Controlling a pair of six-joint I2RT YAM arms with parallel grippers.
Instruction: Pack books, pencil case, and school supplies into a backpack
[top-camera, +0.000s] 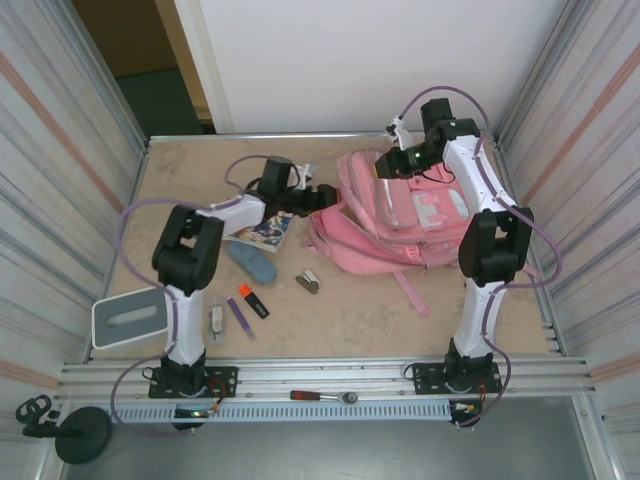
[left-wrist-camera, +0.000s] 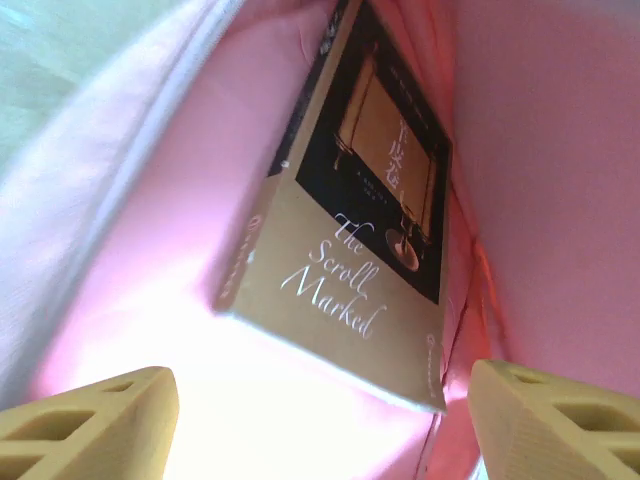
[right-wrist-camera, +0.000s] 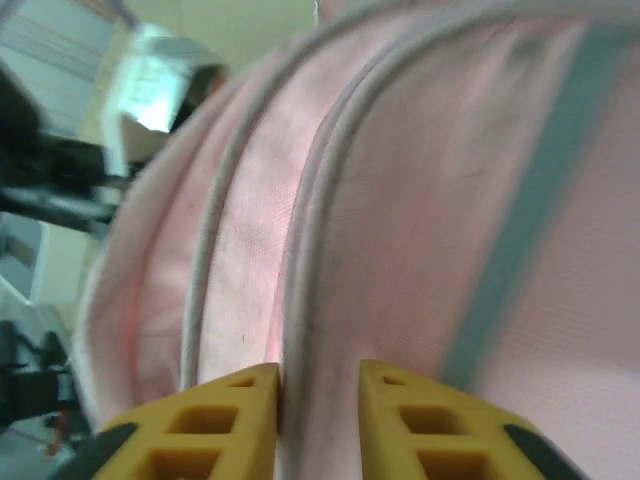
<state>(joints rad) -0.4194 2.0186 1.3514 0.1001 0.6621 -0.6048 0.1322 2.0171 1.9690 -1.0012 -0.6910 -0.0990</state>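
Trying to work out where the brown book (left-wrist-camera: 350, 230) is, anyone see it?

>> yep, left wrist cam. it's inside the pink backpack (top-camera: 400, 225), tilted, with pink lining all round it. the left gripper (left-wrist-camera: 320, 385) is spread wide, one finger at each bottom corner of the shot, neither touching the book

ok and the right gripper (right-wrist-camera: 318, 420)?

>> that one's up on the far side of the backpack. its fingers (right-wrist-camera: 230, 430) stand a little apart with a piped seam of the fabric running into the gap. honestly can't tell if they're nipping it or just sitting round it

what's out on the table (top-camera: 350, 320)?

>> cartoon book (top-camera: 268, 231) lies just left of the backpack, under the left arm, with the slate-blue pencil case (top-camera: 252, 263) just near of it. then there's the clip-like piece (top-camera: 309, 281), the orange-and-black highlighter (top-camera: 253, 301), the purple pen (top-camera: 240, 316) and the silvery piece (top-camera: 215, 318) toward the near left. grey tray (top-camera: 130, 318) is at the left edge and the red-handled tool (top-camera: 325, 396) is on the rail at the near edge
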